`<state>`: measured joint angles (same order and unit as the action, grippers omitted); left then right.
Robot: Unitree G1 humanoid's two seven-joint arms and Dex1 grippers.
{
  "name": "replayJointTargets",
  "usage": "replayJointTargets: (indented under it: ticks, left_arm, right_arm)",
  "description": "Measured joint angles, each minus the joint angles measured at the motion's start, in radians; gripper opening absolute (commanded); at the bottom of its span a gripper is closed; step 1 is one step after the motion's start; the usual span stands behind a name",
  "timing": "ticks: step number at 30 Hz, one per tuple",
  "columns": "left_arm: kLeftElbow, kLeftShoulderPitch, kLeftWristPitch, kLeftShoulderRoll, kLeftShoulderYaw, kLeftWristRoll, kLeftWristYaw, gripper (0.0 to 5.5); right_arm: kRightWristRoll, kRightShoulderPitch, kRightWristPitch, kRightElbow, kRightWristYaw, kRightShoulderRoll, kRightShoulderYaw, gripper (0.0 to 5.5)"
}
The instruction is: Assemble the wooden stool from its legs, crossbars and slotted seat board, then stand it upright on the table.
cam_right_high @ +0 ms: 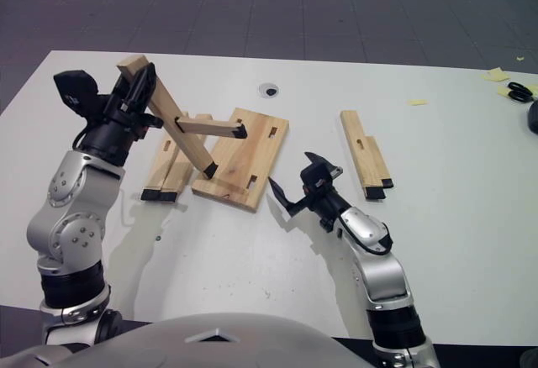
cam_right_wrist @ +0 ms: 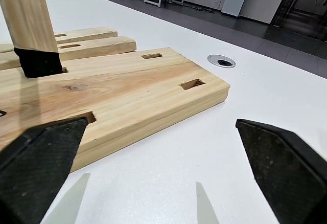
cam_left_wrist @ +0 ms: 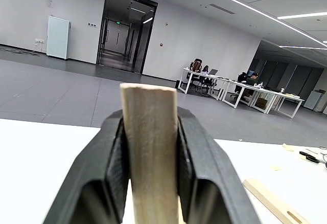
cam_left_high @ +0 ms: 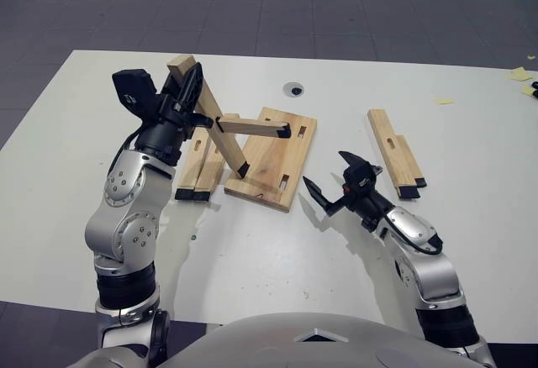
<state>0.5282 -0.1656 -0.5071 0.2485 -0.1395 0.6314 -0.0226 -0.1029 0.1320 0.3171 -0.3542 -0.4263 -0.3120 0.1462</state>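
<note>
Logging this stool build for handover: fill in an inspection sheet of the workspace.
Surface: white table, grommet hole at the far side.
Job's things: slotted seat board flat; leg with crossbar tilted, black foot on the board; two legs flat to its left, two pieces to its right.
Clutter: yellow paper scraps at the far right edge.
Grippers: left gripper shut on the leg; right gripper open, beside the board's near corner.
Cables: black ones along the robot's wrists.
Surroundings: dark floor; desks far off.

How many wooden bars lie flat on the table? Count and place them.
4. Left of the seat board: outer left bar, inner left bar. Right of it: long right bar, short right bar. The held leg may hide more.
</note>
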Motion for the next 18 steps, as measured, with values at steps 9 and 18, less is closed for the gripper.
replayJointTargets:
  ticks: [9, 18]
  left_arm:
    - [0.0, -0.019, -0.021, -0.021, -0.007, 0.0, 0.02, 1.03]
    - [0.003, -0.085, -0.051, -0.036, -0.04, 0.002, 0.059, 1.03]
  right_arm:
    - [0.0, 0.0, 0.0, 0.0, 0.001, 0.001, 0.011, 5.4]
    - [0.0, 0.0, 0.0, 0.0, 0.002, 0.001, 0.012, 5.4]
